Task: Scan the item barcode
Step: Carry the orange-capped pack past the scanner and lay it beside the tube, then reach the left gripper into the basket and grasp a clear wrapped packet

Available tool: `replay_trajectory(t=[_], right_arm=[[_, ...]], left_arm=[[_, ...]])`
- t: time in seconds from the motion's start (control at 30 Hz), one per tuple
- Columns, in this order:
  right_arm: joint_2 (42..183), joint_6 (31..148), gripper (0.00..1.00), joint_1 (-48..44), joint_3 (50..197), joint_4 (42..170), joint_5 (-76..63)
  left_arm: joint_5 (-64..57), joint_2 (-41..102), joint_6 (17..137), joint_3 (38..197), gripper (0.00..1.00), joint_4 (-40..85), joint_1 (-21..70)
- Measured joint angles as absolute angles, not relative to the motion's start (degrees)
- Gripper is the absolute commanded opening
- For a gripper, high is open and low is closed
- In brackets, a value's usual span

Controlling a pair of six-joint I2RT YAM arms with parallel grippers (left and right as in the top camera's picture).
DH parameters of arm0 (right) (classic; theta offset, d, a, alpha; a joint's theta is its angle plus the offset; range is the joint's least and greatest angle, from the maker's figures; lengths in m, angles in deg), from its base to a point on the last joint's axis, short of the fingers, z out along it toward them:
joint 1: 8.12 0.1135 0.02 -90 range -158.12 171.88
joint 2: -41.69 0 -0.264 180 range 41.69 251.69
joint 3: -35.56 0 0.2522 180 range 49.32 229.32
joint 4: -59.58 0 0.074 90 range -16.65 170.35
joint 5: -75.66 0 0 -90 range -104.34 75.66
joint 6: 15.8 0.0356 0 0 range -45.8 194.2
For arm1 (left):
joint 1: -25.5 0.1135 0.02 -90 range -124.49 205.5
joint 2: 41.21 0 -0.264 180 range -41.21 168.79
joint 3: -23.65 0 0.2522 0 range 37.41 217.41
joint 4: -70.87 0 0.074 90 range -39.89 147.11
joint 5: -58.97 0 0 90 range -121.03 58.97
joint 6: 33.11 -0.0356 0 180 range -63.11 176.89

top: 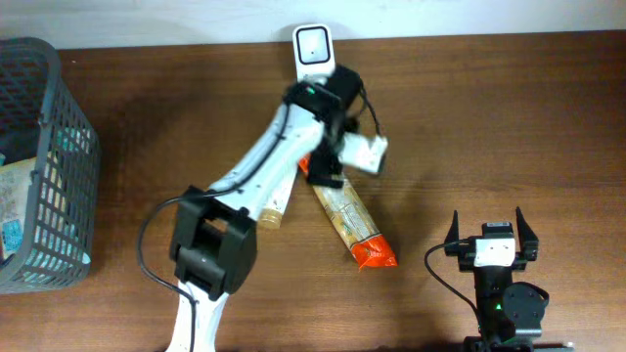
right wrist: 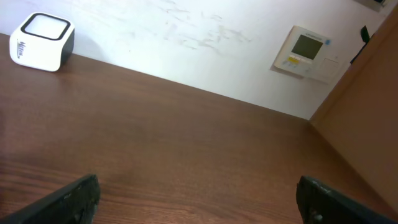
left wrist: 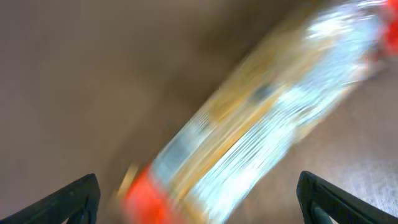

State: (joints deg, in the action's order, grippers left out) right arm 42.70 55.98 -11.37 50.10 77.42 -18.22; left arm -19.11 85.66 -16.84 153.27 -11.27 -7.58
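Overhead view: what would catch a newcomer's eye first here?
The left gripper hangs open over a long snack packet with an orange end, mid-table. Behind them a white scanner stands at the far edge, and a grey basket sits far left.

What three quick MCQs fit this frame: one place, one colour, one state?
1. Where is the basket in the overhead view?
A far left
B far right
C centre
2. What colour is the lower end of the packet?
A blue
B red
C green
3. How is the right gripper?
A open, holding nothing
B shut on the packet
C shut, holding nothing

Answers:
1 A, it sits at the left edge of the view.
2 B, the tip nearest the right arm is red.
3 A, its fingers are spread with nothing between them.
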Motion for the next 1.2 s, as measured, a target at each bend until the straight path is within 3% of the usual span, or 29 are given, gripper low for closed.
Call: replay_trajectory(t=[0.13, 0.3, 0.43, 0.6, 0.77, 0.93, 1.2], right_arm=[[42.7, 55.9, 0.99, -11.4, 50.1, 77.4, -18.2], [42.7, 56.0, 0.99, -11.4, 50.1, 77.4, -18.2], [42.7, 56.0, 0.99, -11.4, 50.1, 77.4, -18.2], [42.7, 55.9, 0.99, -11.4, 50.1, 77.4, -18.2], [42.7, 55.9, 0.99, -11.4, 50.1, 77.4, -18.2], [42.7, 55.9, 0.99, -11.4, 50.1, 77.4, -18.2], [42.7, 55.9, 0.99, -11.4, 50.1, 77.4, -18.2]], left_arm=[[-25.3, 81.7, 9.0, 165.9, 0.99, -11.2, 2.4], [-27.1, 75.3, 37.7, 177.1, 0.99, -12.1, 22.8], [-27.0, 73.7, 48.1, 177.2, 0.86, -16.1, 34.6], [-27.5, 73.7, 58.4, 177.2, 0.84, -16.3, 50.6], [-31.5, 73.7, 62.7, 174.0, 0.91, -15.8, 63.0], [-34.5, 73.8, 60.9, 159.7, 0.94, -6.5, 69.5], [-31.9, 77.4, 44.7, 144.0, 0.94, 9.0, 73.0]])
